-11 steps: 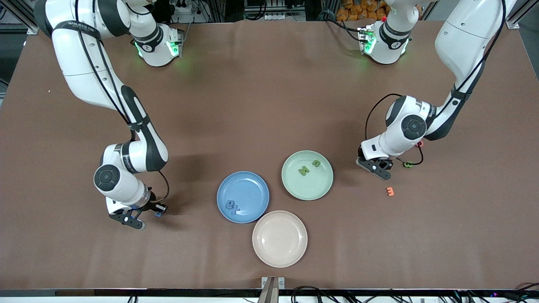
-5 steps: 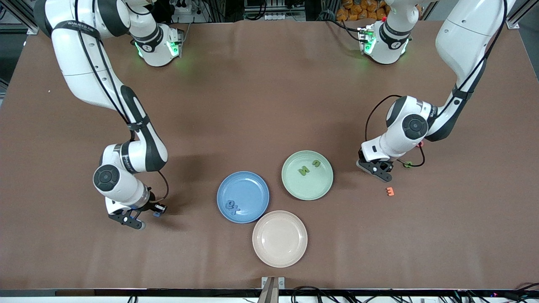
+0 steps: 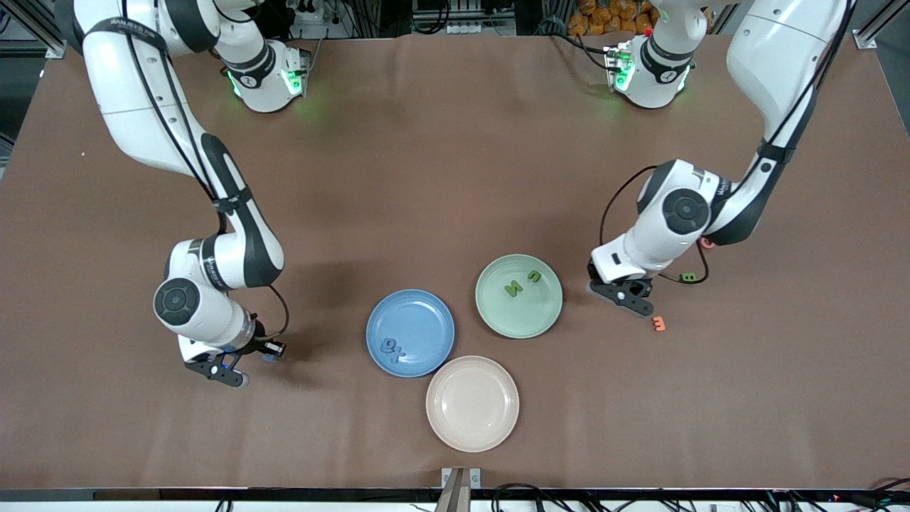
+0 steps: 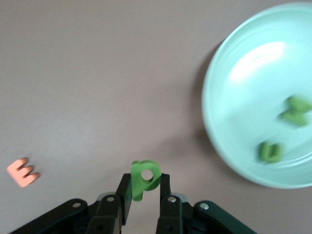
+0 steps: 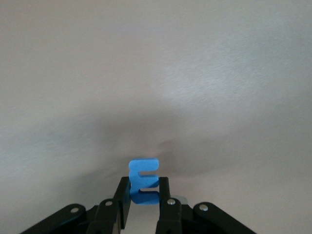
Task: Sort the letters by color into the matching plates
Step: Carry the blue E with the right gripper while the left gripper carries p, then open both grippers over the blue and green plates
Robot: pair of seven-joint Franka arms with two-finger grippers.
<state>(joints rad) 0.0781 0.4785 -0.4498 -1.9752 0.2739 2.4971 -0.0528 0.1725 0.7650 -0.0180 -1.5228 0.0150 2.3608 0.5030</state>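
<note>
Grips now closed at both ends of the table. Left gripper point(image 4: 141, 195) clamped on a green letter point(image 4: 144, 178), lifted off the cloth and shifted toward the green plate point(image 3: 549, 313) compared with a second ago, now hanging over bare table just beside that plate's rim. Right gripper point(image 5: 144, 199) likewise pinched tight on a blue letter point(image 5: 143, 181), raised slightly above the table toward the right arm's end, well apart from the blue plate point(image 3: 409, 302); hardly moved sideways over the same second.

Already sorted: two green letters point(image 3: 522, 282) inside the green plate, two blue letters point(image 3: 392, 348) in the blue plate near its front rim. Left out on the table near the left arm: another green letter point(image 3: 687, 277), an orange letter point(image 3: 659, 323) and a reddish piece point(image 3: 707, 242) partly hidden by the arm. Beige plate point(image 3: 498, 434) bare, nearest the front camera.

Judged from this: both picks done, both carries just starting. Short hop for the green piece, much longer travel for the blue. Afterwards three of each colour in place, with the loose green letter a likely next pick.
</note>
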